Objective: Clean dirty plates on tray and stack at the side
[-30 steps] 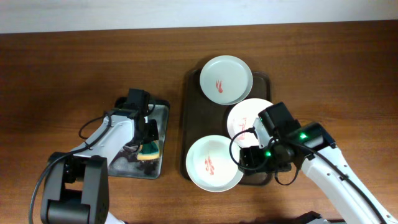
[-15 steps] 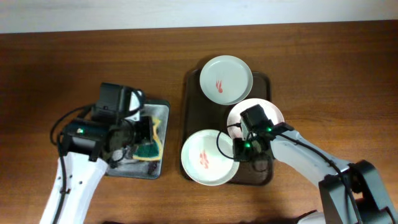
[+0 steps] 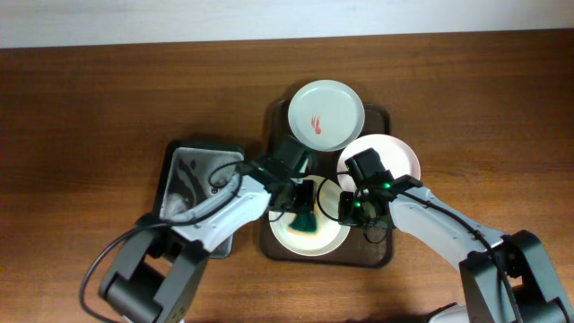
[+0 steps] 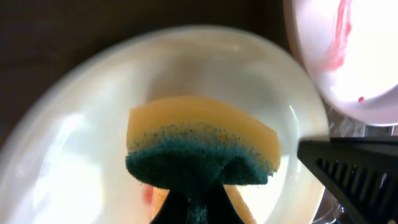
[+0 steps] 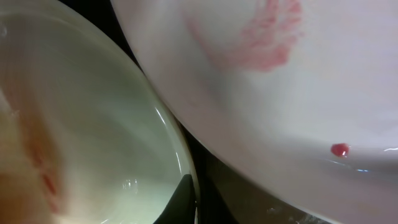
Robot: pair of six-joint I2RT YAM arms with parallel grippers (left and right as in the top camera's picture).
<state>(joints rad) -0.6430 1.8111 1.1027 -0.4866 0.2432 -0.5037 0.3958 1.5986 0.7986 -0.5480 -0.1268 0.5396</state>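
Clamping a sponge (image 4: 202, 143), left fingers (image 4: 193, 205) hang over the front plate (image 3: 328, 237); right fingers (image 5: 180, 202) pinch its rim.

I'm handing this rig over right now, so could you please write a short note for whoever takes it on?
The left gripper is shut on the sponge, at the centre of the near plate. The right gripper is shut on that plate's rim. The middle plate and far plate lie on the tray too; all three show red smears.
Done: nothing clean, nothing stacked.
Left: wipe all three, stack them beside the tray.
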